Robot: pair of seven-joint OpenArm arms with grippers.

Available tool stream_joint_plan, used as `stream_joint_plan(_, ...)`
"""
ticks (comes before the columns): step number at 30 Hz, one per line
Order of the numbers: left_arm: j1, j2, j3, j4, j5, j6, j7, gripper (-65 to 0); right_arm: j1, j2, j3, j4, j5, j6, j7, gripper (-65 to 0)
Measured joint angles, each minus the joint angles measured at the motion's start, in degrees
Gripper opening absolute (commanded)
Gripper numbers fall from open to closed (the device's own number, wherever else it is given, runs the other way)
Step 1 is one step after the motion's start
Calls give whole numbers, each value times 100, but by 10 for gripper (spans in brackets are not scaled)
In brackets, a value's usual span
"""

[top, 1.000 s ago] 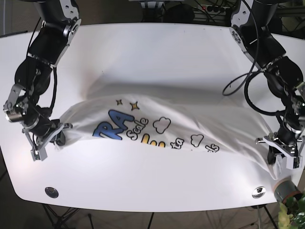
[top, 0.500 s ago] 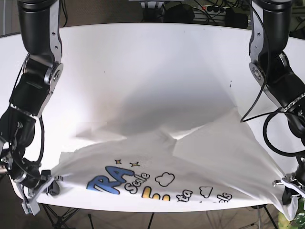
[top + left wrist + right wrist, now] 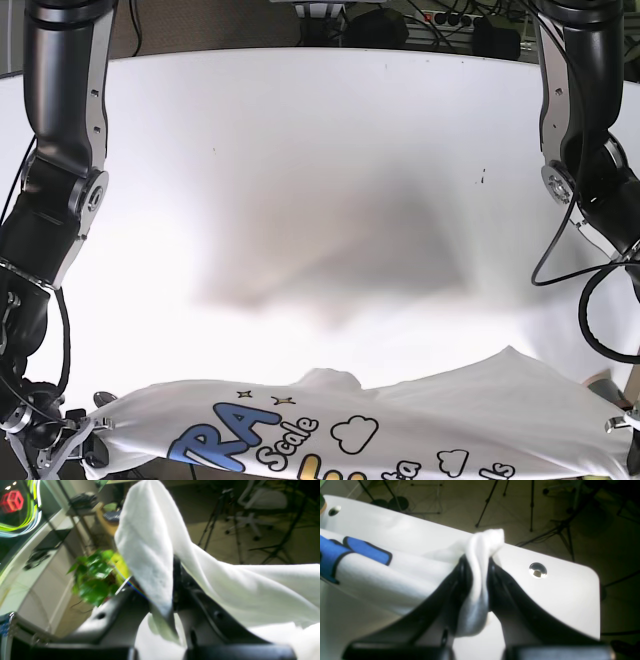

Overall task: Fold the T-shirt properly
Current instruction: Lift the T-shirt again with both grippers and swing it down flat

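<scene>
- Now the T-shirt (image 3: 400, 425) hangs stretched 9-to-3 over the table (image 3: 320, 150) at its 6 o'clock edge.
- Left pincer (image 3: 172, 585) grips one end, right pincer (image 3: 477, 580) the other.

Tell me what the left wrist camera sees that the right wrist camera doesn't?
Only the left wrist view clearly shows a green plant and an office chair's seat. Only the right wrist view shows the table, its metal hole and the shirt's blue print. Both show a black tool shut on the white shirt.
</scene>
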Motion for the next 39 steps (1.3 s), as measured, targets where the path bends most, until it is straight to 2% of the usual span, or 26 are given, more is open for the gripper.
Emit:
stream_joint_plan(8, 1460, 55, -20, 793, -92, -33, -17, -650, -1388, 173, 439, 407, 273, 0, -70, -629)
stream_joint_plan(11, 2085, 87, -74, 920, -87, -52, -35, -650, -1950, 129, 616, 667, 356, -15, -48, -629)
stream_joint_plan(13, 2597, 101, -345, 1071, -116, -48, -28, -650, -2417, 81, 846, 922, 573, 11, -9, -629)
stream_joint_plan(15, 3064, 96, -595, 1207, -74, -107, -17, -650, -2863, 74, 1008, 1084, 710, 22, 39, -629)
stream_joint_plan(19, 3783, 227, -879, 1325, -24, -546, -46, -650, -3718, 72, 1217, 1200, 962, -4, 39, -629)
stream_joint_plan(23, 4597, 527, -1145, 1438, -72, -791, -420, -650, -4417, -81, 1519, 1349, 1082, -17, 13, -629)
stream_joint_plan(28, 5270, 560, -1309, 1453, 74, -772, -330, -650, -5086, -291, 1738, 1766, 1102, -15, 20, -629)
stream_joint_plan(32, 5532, 647, -1504, 1491, -72, -802, -586, -650, -5497, -417, 1775, 2129, 1093, -20, 57, -629)
stream_joint_plan(36, 5956, 688, -1707, 1488, 42, -785, -809, -650, -5807, -494, 1781, 2271, 1091, -63, 52, -628)
stream_joint_plan(39, 6240, 691, -1725, 1486, 17, -785, -1008, -650, -5963, -654, 2006, 2308, 1095, -63, 68, -626)
